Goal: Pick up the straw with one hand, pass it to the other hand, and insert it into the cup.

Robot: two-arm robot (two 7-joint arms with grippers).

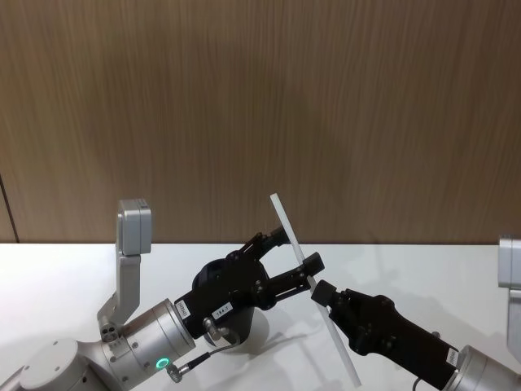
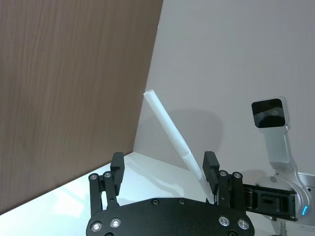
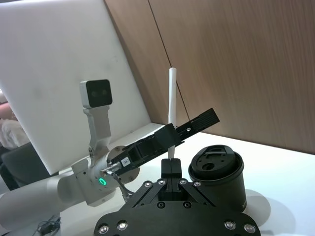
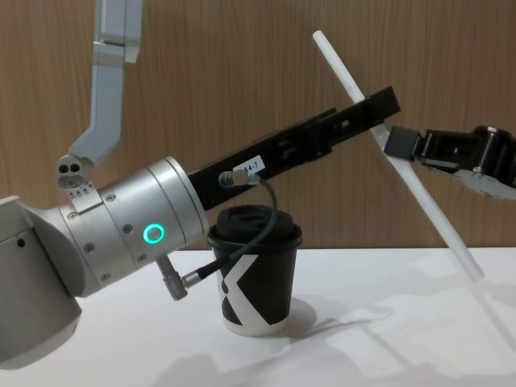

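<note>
Right gripper, coming in from the lower right of the head view, arm slanting up toward the centre: closed firmly on the straw, near its middle. Left gripper, stretched from the lower left toward the centre: spread wide, a finger on each side of the straw, gripping nothing. One straw, tilted, top end toward upper left. One cup, lidded, upright on the table, lower centre of the chest view. Two grippers.
</note>
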